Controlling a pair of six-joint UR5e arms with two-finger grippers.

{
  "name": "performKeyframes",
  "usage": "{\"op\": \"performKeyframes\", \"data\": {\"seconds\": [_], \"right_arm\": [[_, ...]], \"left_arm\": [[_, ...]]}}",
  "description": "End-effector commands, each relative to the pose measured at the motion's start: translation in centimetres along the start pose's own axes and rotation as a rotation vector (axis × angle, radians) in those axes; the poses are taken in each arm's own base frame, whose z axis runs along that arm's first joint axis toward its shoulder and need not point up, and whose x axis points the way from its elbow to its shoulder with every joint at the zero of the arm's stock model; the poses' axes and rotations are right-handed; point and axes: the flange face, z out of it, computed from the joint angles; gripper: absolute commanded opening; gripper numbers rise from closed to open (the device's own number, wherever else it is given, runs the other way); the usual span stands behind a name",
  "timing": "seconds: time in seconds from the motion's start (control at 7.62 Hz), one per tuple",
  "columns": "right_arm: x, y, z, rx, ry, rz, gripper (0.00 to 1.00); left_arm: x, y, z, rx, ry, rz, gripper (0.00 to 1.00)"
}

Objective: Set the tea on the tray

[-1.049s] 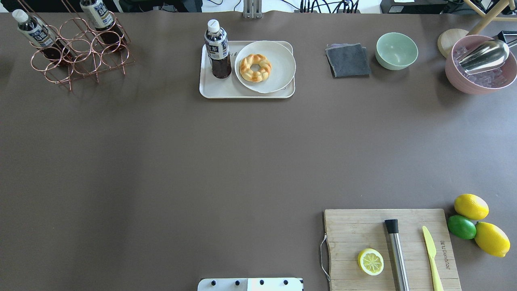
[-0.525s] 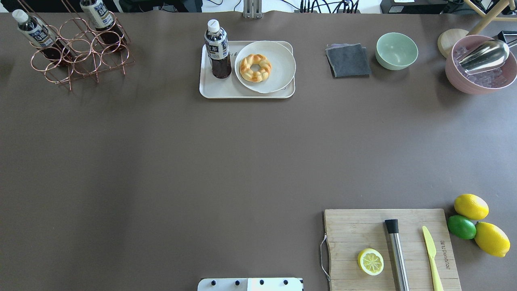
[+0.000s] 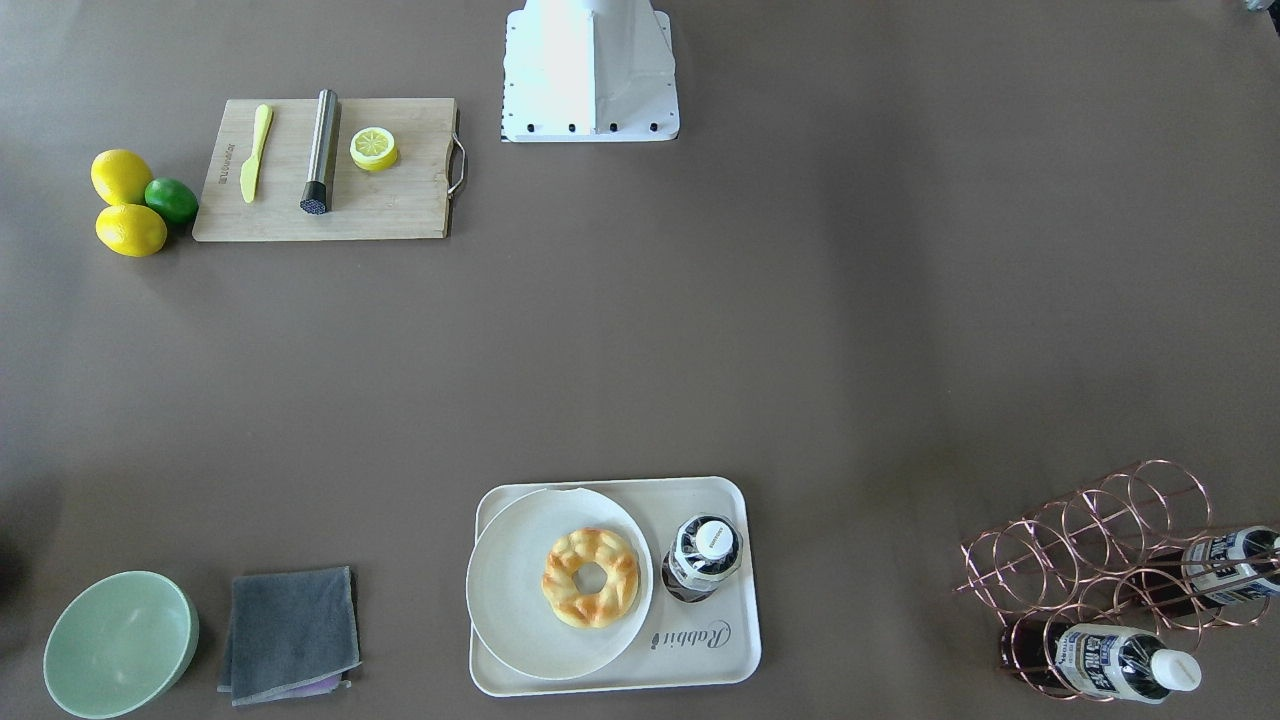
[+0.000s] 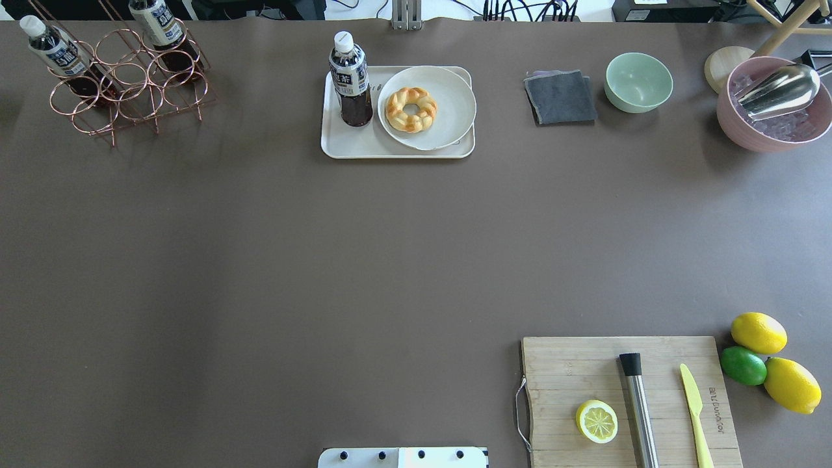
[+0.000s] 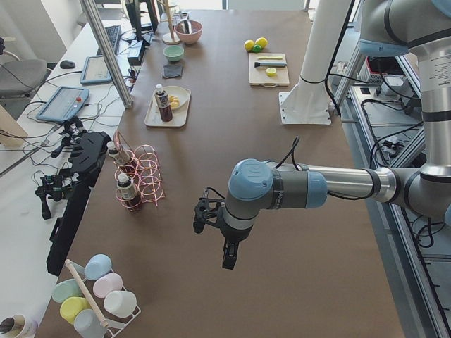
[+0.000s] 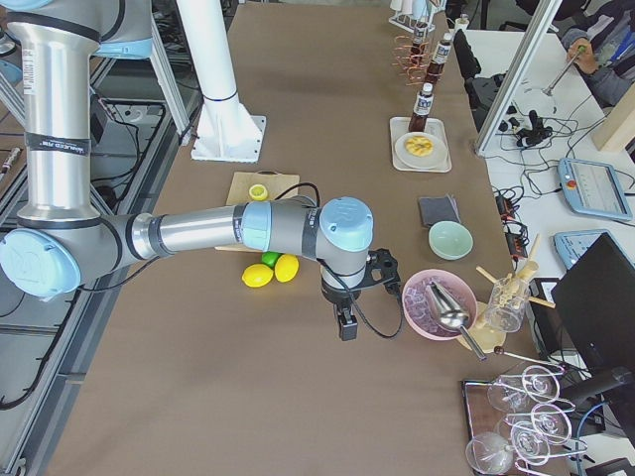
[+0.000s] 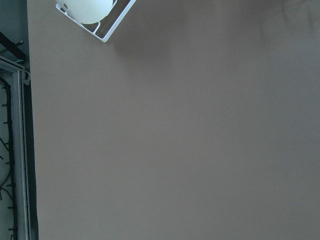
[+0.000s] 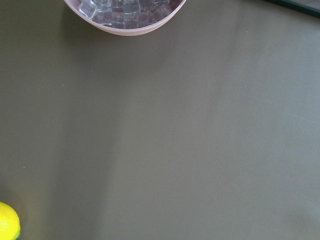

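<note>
Can't tell the gap on left pincer or right pincer, hanging free over the table. Spotting tea upright on tray, nine o'clock from the plate. Same as a second ago.

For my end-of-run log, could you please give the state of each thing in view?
tea: upright on tray, capped.
plate: on tray, holding doughnut.
rack bottles: capped, lying in rack.
green bowl: upright, empty.
pink bowl: holds ice and scoop.
cloth: folded.
lemon half: cut face up.
left gripper: cannot tell open or shut.
right gripper: cannot tell.
</note>
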Motion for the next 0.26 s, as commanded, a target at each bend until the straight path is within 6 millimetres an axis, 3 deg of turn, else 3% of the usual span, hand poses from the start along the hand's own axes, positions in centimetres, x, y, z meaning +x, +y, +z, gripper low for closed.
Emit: {"op": "performKeyframes", "data": {"seconds": [0.0,0.13], "right_arm": [[-0.12,-0.18,0.19,-0.003,-0.003,-0.003,1.00],[-0.18,-0.22,0.23,-0.003,-0.005,-0.005,1.00]], "left_arm": [[-0.04,0.07,0.00,0.003,0.000,0.003,0.97],[-0.03,-0.02,-0.05,0.005,-0.002,0.006,0.97]]}}
